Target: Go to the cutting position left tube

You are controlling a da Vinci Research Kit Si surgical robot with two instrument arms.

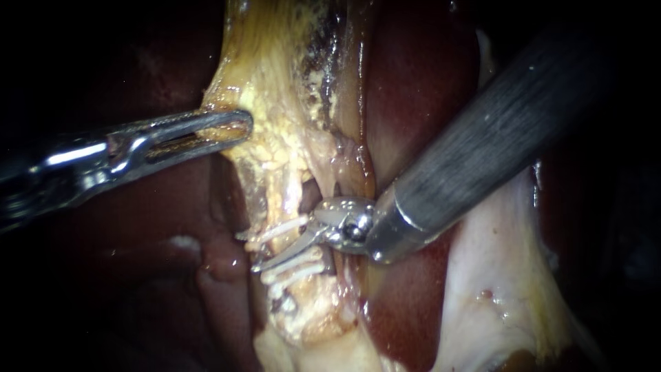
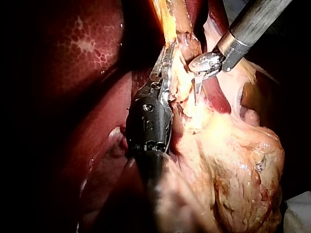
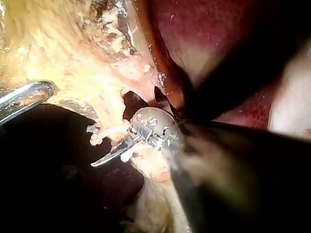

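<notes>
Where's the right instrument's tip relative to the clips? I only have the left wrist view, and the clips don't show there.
Observer: In the endoscope view the right instrument has its tip lying across the tube, between the white clips, with clips on either side of it.
Operator: And the other one, is it gripping anything?
Observer: In the endoscope view the left instrument has its jaws shut on the edge of the yellow tissue, up and left of the clips and apart from them.

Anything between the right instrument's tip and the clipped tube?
Nothing visible. The right instrument has its tip at the clipped tube, between the clips. The left instrument grips yellow tissue farther up, clear of that path.
</notes>
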